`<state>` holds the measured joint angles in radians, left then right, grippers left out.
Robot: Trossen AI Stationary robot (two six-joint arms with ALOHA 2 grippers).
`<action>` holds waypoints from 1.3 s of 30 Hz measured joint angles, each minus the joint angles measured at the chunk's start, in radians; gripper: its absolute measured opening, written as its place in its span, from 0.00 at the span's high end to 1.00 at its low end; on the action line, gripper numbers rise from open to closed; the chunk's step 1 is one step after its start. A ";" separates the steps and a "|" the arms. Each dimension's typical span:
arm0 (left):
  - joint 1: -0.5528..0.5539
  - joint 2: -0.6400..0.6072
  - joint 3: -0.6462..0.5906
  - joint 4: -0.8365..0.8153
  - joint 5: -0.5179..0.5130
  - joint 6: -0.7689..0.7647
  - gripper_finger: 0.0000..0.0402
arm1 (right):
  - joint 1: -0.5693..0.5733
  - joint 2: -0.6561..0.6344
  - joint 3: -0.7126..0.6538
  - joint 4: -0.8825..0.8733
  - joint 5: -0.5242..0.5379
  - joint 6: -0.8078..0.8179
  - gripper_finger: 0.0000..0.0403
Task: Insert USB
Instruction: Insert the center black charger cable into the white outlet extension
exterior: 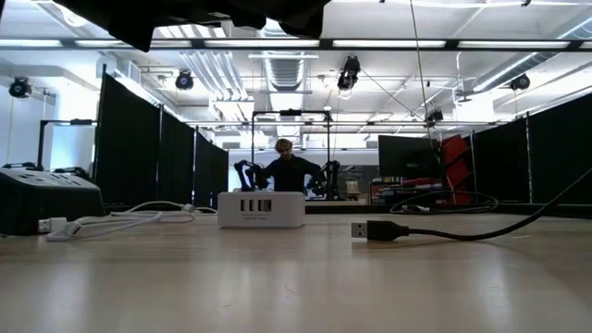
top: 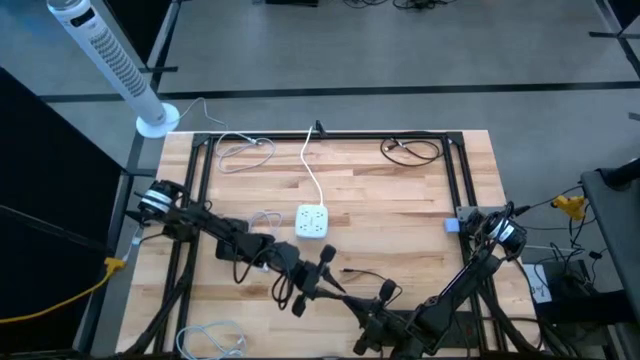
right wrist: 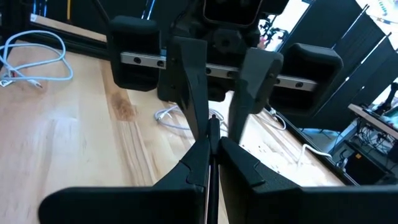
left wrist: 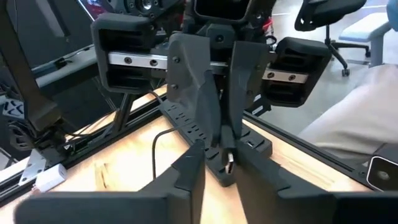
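a: where does the left gripper [left wrist: 219, 177] stand?
b: near the middle of the worktop's [top: 400, 200] near edge, nose to nose with the right gripper [right wrist: 210, 155]. its fingers are parted only narrowly, with a short piece of something slim in the gap; whether they touch it cannot be told.

a: and the right one?
b: its fingers are pressed together on the thin black usb cable [exterior: 481, 227], which runs straight out between the tips.

a: where is the plug itself?
b: the usb plug [exterior: 370, 230] lies flat on the worktop, its metal end pointing toward the white charger block [top: 312, 221] but clearly apart from it. the cable trails away from it and lifts off the wood toward the right edge.

a: the charger?
b: about mid-worktop, ports facing the near edge, its white lead [top: 308, 165] running to the far edge.

a: anything else?
b: a loose white cable [top: 245, 148] near the far left corner, another [top: 215, 338] at the near left corner, a black coil [top: 410, 150] toward the far right corner, a tower fan [top: 105, 60] on the floor beyond the far left corner, and a person [exterior: 289, 166] in the room behind.
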<state>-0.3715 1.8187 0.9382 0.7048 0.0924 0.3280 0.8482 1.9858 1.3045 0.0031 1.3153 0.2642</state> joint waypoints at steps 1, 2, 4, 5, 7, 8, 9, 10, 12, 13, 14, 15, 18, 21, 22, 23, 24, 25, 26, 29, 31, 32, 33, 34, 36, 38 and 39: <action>-0.001 0.000 0.000 0.000 -0.002 0.003 0.90 | 0.000 0.000 0.000 0.000 0.000 0.000 0.98; -0.002 0.000 0.000 -0.001 -0.002 0.006 0.94 | 0.000 0.000 0.000 0.001 0.000 0.000 0.98; -0.003 0.000 0.000 -0.001 -0.002 0.011 0.97 | 0.000 0.000 0.000 0.001 0.000 0.001 0.98; -0.004 0.000 0.000 -0.002 -0.003 0.012 0.97 | 0.000 0.000 0.000 0.001 0.000 0.002 0.98; -0.005 0.000 0.000 -0.002 -0.005 0.012 0.97 | 0.000 0.000 0.000 -0.004 -0.001 0.032 0.98; -0.005 0.000 0.000 -0.003 -0.006 0.012 0.97 | 0.000 0.000 0.000 -0.006 -0.002 0.047 0.98; -0.005 0.000 0.000 -0.004 -0.006 0.012 0.97 | 0.000 0.000 0.000 -0.006 -0.002 0.057 0.98; -0.005 0.000 0.000 -0.005 -0.006 0.012 0.97 | 0.000 0.000 0.000 -0.006 -0.003 0.059 0.98; -0.005 0.000 0.000 -0.004 -0.006 0.012 0.97 | 0.000 0.000 0.000 -0.006 -0.003 0.063 0.95; -0.005 0.000 0.000 -0.004 -0.006 0.012 0.97 | 0.000 0.000 0.000 -0.006 -0.003 0.066 0.92; -0.006 0.000 0.000 -0.004 -0.007 0.012 0.97 | 0.000 0.000 0.000 -0.006 -0.004 0.066 0.88; -0.006 0.000 0.000 -0.003 -0.007 0.012 0.97 | 0.000 0.000 0.000 -0.006 -0.004 0.066 0.84; -0.007 0.000 0.000 0.001 -0.007 0.020 0.97 | 0.000 0.003 0.000 -0.005 -0.002 0.076 0.75; -0.010 0.000 0.000 0.000 -0.007 0.021 0.97 | 0.000 0.014 -0.001 -0.006 0.023 0.085 0.70; -0.010 0.000 0.000 0.000 -0.007 0.021 0.97 | 0.000 0.018 -0.001 -0.006 0.027 0.086 0.70; -0.011 0.000 0.000 0.000 -0.007 0.022 0.97 | 0.000 0.020 -0.001 -0.005 0.035 0.089 0.70; -0.012 0.000 0.000 0.000 -0.007 0.022 0.97 | 0.000 0.023 -0.001 -0.005 0.042 0.093 0.70; -0.012 0.000 0.000 0.000 -0.007 0.022 0.97 | 0.000 0.026 -0.001 -0.005 0.048 0.093 0.72; -0.012 0.000 0.000 0.000 -0.007 0.022 0.97 | 0.000 0.027 -0.001 -0.005 0.050 0.093 0.73; -0.012 0.000 0.000 -0.002 -0.007 0.022 0.97 | 0.000 0.028 -0.001 -0.004 0.050 0.095 0.79; -0.012 0.000 0.000 -0.001 -0.006 0.022 0.97 | 0.000 0.028 -0.001 -0.001 0.051 0.095 0.83; -0.012 0.000 0.000 -0.002 -0.006 0.022 0.97 | 0.000 0.028 -0.001 -0.001 0.051 0.095 0.84; -0.012 0.000 0.000 -0.002 -0.006 0.022 0.97 | 0.000 0.028 -0.001 0.000 0.051 0.095 0.86; -0.012 0.000 0.000 -0.002 -0.006 0.022 0.97 | 0.000 0.028 -0.001 0.002 0.051 0.095 0.87; -0.011 -0.001 0.000 -0.002 -0.007 0.022 0.97 | 0.000 0.028 -0.001 0.002 0.051 0.095 0.89; -0.011 -0.001 0.000 -0.002 -0.007 0.022 0.97 | 0.000 0.028 -0.001 0.003 0.051 0.095 0.90; -0.011 -0.001 0.000 -0.002 -0.007 0.022 0.97 | 0.000 0.028 -0.001 0.004 0.051 0.095 0.90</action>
<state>-0.3828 1.8175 0.9382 0.7029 0.0856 0.3500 0.8482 2.0140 1.3033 0.0067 1.3659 0.3595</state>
